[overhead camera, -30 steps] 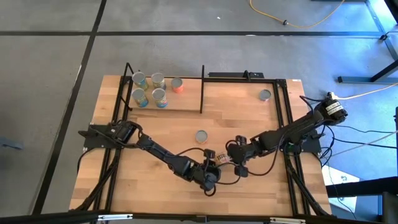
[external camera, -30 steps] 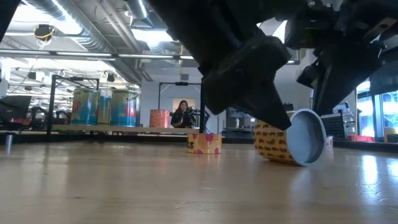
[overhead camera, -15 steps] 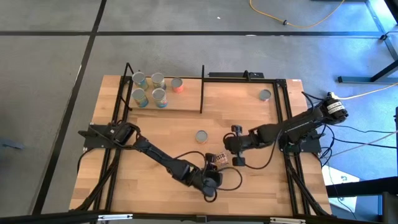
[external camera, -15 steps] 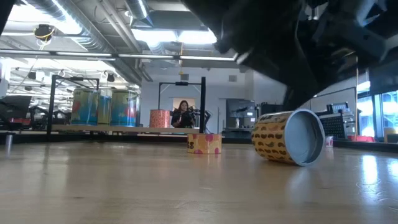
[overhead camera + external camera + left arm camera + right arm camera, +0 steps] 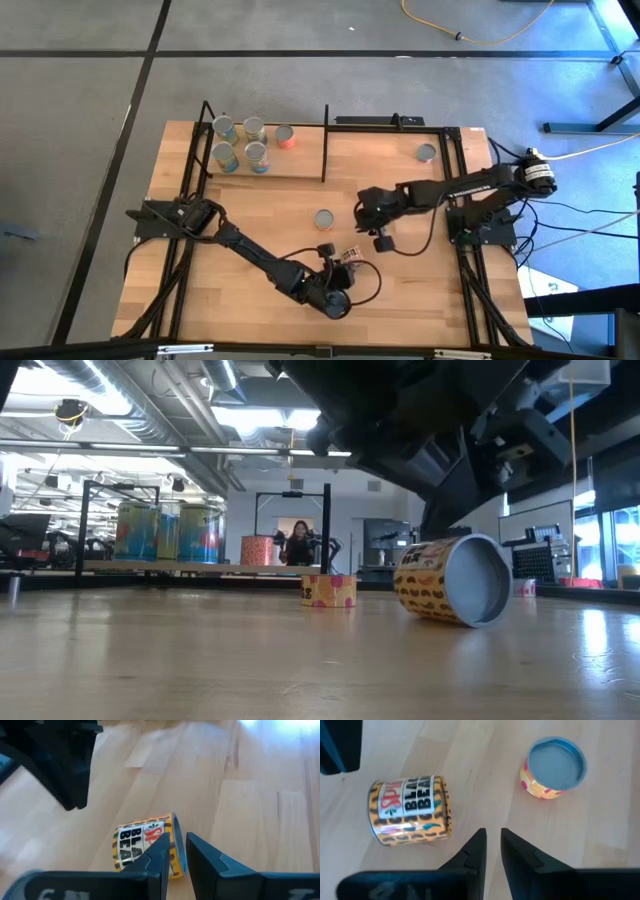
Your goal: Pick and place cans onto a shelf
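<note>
A tan can with a black-bean label lies on its side on the table, also seen in the low view. My left gripper is just in front of it, fingers open and empty, their tips close to the can. My right gripper hovers behind it, part open and empty, between the tipped can and an upright can. That upright can stands mid-table. Several cans stand on the shelf at the back left.
One more can stands at the back right near the black frame rods. The shelf's upright rod marks its right end. A person is far off in the room behind.
The right arm has drawn back from the tipped can toward the table's rear. My left gripper has risen a little. The can has settled on its side.
</note>
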### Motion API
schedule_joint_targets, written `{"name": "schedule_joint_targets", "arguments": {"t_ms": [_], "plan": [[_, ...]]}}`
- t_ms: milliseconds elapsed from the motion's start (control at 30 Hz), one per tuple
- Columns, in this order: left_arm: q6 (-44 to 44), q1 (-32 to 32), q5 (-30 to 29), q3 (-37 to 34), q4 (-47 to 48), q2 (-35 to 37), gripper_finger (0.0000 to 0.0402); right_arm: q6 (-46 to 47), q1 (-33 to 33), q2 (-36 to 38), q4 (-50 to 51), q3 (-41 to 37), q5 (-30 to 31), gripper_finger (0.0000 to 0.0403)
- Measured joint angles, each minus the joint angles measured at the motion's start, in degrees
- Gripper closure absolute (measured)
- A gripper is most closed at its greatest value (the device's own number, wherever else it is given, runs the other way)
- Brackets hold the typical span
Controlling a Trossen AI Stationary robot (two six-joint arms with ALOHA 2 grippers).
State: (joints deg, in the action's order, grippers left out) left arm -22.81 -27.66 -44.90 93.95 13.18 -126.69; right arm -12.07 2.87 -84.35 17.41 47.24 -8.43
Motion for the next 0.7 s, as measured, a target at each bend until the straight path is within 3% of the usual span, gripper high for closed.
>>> {"name": "schedule_joint_targets", "arguments": {"t_ms": [300, 533, 700], "plan": [[-4.26, -1.56, -2.15, 0.0, 2.15, 0.0, 0.0346, -2.3, -3.74, -6.11, -0.74, 0.0, -9.28, 0.0343], [-5.64, -2.08, -2.89, -0.02, 8.96, 0.96, 0.0346, -2.62, -2.43, -4.75, -0.19, 0.0, -9.73, 0.0343], [-5.72, -1.8, 2.25, -0.02, 10.93, 0.85, 0.0346, -1.67, 1.71, -0.77, 2.24, 0.0, -9.63, 0.0343]]}}
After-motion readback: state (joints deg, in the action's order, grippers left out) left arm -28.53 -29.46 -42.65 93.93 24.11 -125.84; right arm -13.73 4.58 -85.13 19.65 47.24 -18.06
